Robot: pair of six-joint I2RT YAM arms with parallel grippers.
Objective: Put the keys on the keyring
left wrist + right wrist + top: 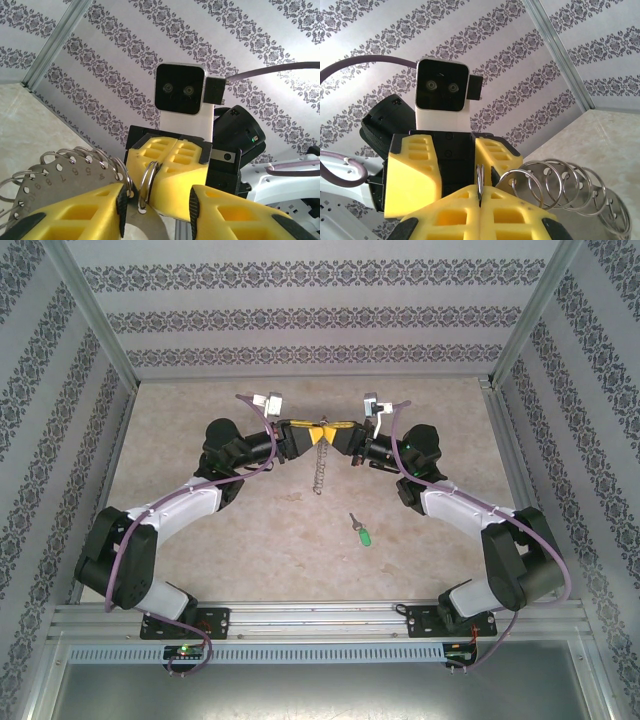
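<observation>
Both arms meet over mid-table. The right gripper (pixel 480 192) is clamped tight on one loop of the keyring (pixel 65 175), which dangles between them. The left gripper (pixel 157 200) sits with jaws spread either side of it, not squeezing. And the green key (pixel 363 533)? Lying on the table (pixel 250 540), well apart from both grippers (blade pointing away from the bases). My read: ring held up and presented, key not picked up, nothing threaded — the main job is all ahead.
</observation>
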